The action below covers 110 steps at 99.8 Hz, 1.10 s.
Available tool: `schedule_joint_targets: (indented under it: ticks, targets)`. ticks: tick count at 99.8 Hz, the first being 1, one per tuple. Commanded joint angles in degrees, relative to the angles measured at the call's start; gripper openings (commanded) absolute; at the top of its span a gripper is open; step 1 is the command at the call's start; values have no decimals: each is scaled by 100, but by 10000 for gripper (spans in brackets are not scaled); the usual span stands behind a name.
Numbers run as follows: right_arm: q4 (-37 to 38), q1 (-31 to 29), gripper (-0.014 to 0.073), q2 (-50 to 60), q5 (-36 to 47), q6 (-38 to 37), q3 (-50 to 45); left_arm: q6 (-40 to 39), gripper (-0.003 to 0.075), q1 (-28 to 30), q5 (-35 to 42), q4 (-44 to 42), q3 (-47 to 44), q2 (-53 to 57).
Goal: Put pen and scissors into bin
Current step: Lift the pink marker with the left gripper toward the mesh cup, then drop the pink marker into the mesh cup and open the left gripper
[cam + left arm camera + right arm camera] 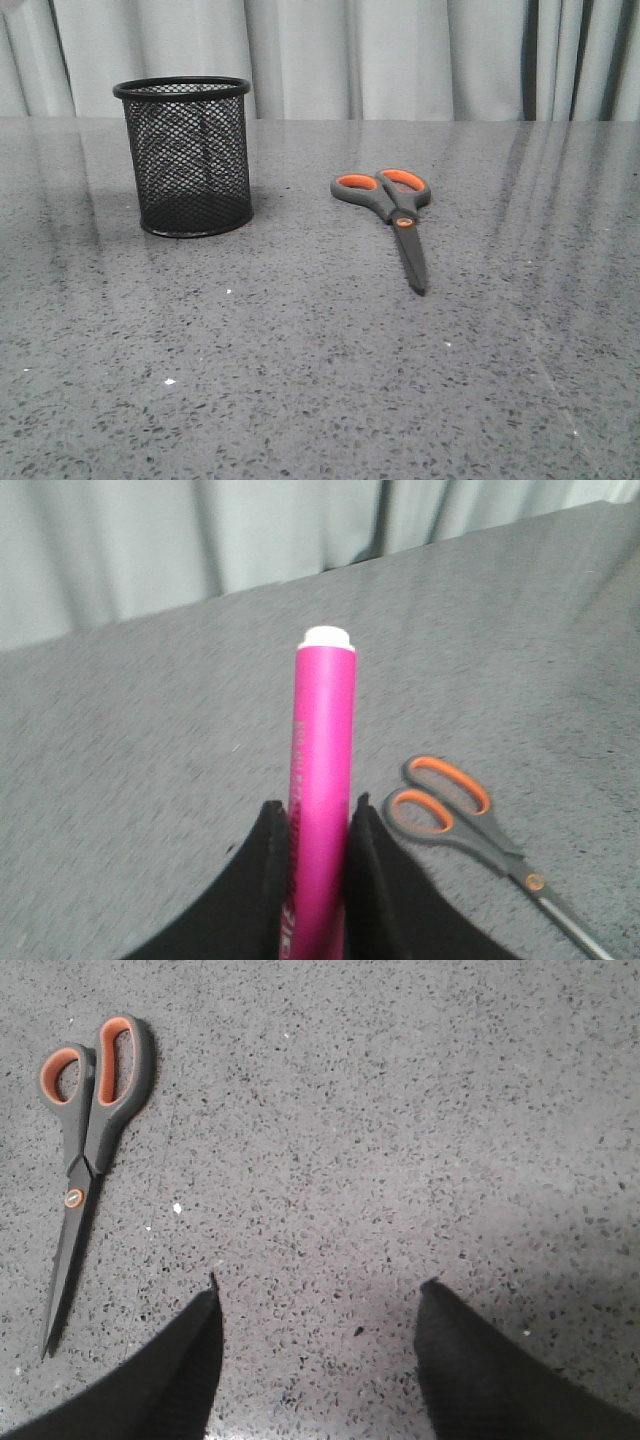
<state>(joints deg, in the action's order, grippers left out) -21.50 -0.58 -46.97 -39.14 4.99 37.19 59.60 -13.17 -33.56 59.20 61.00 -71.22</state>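
Note:
The black wire-mesh bin [189, 158] stands upright on the grey table at the left. The scissors [393, 212] lie flat to its right, orange-lined handles toward the back, blades pointing to the front. They also show in the left wrist view [470, 825] and the right wrist view [88, 1132]. My left gripper [317, 815] is shut on the magenta pen [322, 770], whose whitish end sticks out past the fingertips above the table. My right gripper [318, 1295] is open and empty above bare table, beside the scissors. Neither gripper shows in the front view.
The grey speckled table [320, 380] stretches across the front view. Pale curtains [350, 50] hang behind its far edge.

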Motion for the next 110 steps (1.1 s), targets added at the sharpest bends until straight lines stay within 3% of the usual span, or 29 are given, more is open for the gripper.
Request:
schedule_joint_targets:
  ticks: [1,15,26,110]
  targets:
    - [-81,-38,381,5,278,39,197,260,-22,-556,694,347,171,67]
    - [-81,-38,381,5,228,39,197,324,-22,-1100,1468,338,171,-250]
    - [-81,-38,381,5,165,39,197,324,-22,-1225,1596,338,183,-618]
    - [-81,-38,381,5,224,39,197,347,-19,-1237,1839,384,193,-1233]
